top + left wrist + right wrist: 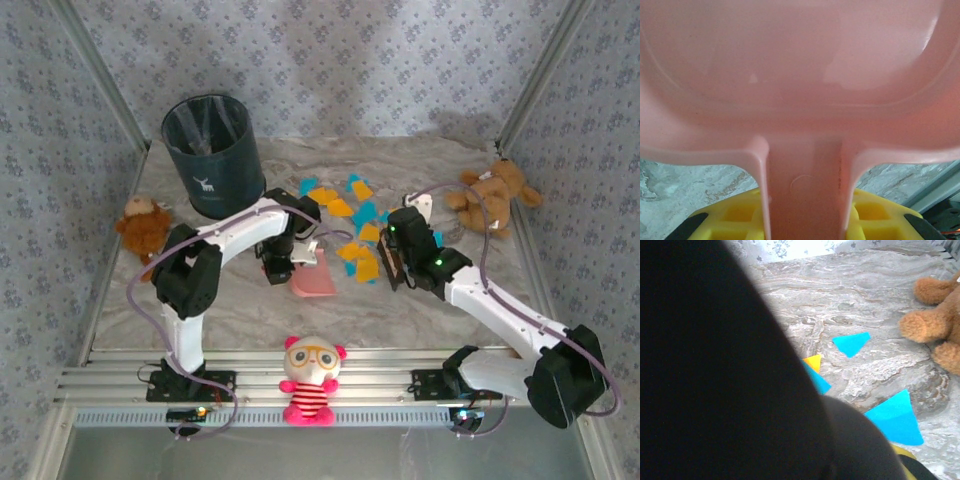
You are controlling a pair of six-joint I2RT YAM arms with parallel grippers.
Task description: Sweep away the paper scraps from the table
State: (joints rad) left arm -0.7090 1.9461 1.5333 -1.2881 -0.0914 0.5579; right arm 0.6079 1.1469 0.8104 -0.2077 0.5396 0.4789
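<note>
**Status.** The left end effector [807, 217] is clenched on the handle of the pink dustpan [312, 283]. The pan rests on the tabletop [230, 310] near its centre, and its visible surface is bare. The right end effector [393, 265] is clenched. A dark object [715, 365] blocks most of its wrist view, and a sweeping tool is in its grasp.

**Task item.** The paper scraps [357, 215] lie loosely scattered between the two end effectors. They run from just beside the pan's right edge toward the far edge of the tabletop.

**Hazards (judged).**
- The tabletop covering is flat. If the pan lip is not seated flat, scraps are likely to slide beneath it.
- The scatter is wider than the pan. A single stroke may push the outer scraps past the pan on either side.
- The handle may twist in the left grip under side load, which would lift the lip.
- A wide stroke toward the right edge could catch the tan bear [495, 195].

**Markings.** The dark bin [210, 165] at the far-left corner bears a white deer emblem [206, 185]. No lettering can be read anywhere.
</note>
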